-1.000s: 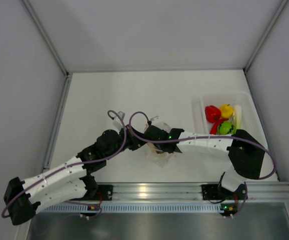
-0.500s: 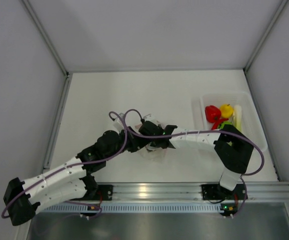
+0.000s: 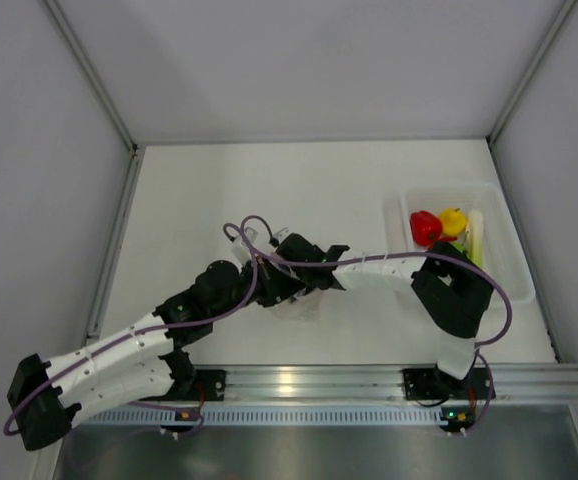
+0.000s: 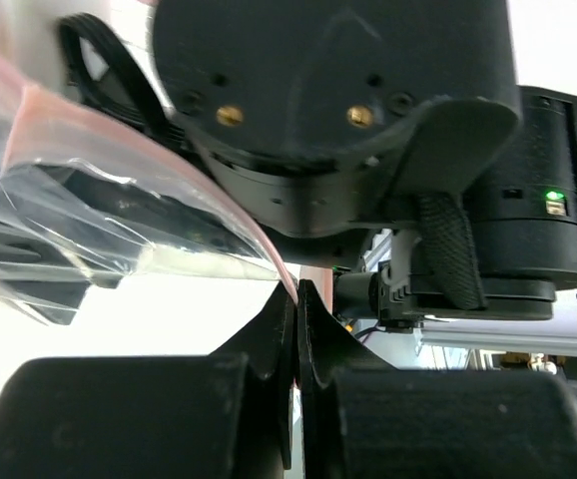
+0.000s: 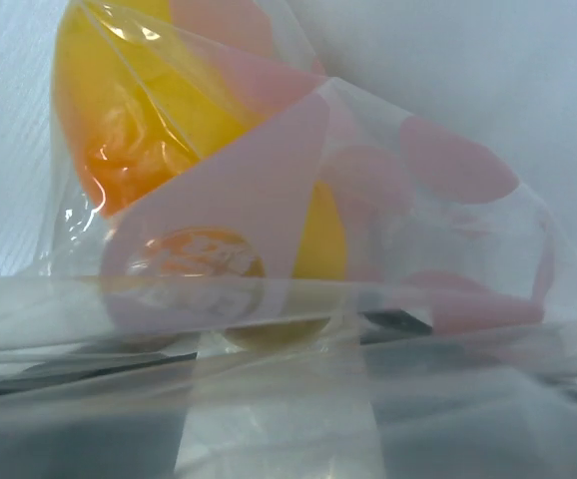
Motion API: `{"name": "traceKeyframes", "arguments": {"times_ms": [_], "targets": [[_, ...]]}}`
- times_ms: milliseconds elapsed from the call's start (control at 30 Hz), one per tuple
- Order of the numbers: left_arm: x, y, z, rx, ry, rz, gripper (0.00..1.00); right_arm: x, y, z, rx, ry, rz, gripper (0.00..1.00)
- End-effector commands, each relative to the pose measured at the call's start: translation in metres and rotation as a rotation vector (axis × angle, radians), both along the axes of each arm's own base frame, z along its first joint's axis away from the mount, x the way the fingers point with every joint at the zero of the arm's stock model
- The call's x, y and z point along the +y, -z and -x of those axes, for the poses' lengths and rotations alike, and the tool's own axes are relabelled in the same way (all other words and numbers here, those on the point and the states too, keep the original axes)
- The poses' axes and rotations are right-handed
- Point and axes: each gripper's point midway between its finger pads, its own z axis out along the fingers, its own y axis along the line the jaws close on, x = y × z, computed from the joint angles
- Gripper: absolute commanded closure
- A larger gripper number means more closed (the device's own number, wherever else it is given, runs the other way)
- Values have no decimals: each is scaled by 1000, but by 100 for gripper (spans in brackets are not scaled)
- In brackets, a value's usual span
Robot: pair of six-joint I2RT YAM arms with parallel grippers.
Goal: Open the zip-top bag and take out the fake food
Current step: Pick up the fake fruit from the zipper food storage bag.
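Swinging left to the zip-top bag clamped in the left jaws, the right arm noses in, its jaws part open and opening, fake food still inside.

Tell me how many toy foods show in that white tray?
5: a red pepper at the left of the tray, a yellow piece beside it, a pale stalk on the right, plus a red chili and a green piece partly showing by the arm. The right arm covers the near part, so more may be hidden.

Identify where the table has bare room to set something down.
Bare table lies between the back wall and the arms, plus beside the left rail. Crowded: centre around the zip-top bag, and the tray at right.
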Motion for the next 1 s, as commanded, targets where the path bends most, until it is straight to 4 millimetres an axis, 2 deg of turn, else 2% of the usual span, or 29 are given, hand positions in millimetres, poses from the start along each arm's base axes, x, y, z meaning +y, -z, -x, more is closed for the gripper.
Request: {"name": "traceKeyframes", "arguments": {"times_ms": [0, 67, 200, 433, 600, 733, 900, 933, 967], "targets": [[-9, -20, 6, -54, 59, 65, 100, 28, -9, -21, -58, -39, -74, 36], [-9, -19, 6, -56, 59, 62, 100, 33, -10, -25, -74, -26, -99, 36], [-10, -20, 9, -59, 77, 61, 100, 39, -13, -33, -92, 7, -125, 25], [-11, -19, 14, -65, 108, 61, 100, 61, -20, -45, -139, -5, -197, 30], [-9, -16, 17, -70, 121, 57, 100, 71, -28, -49, -185, -29, -270, 39], [-11, -17, 18, -73, 131, 55, 100, 78, -35, -50, -203, -42, -291, 38], [-7, -18, 15, -103, 110, 48, 100, 64, -25, -52, -196, 6, -221, 38], [-6, -19, 14, -115, 107, 46, 100, 53, -26, -55, -221, 48, -194, 41], [-5, -21, 14, -129, 107, 43, 100, 39, -18, -52, -208, 74, -137, 46]]}}
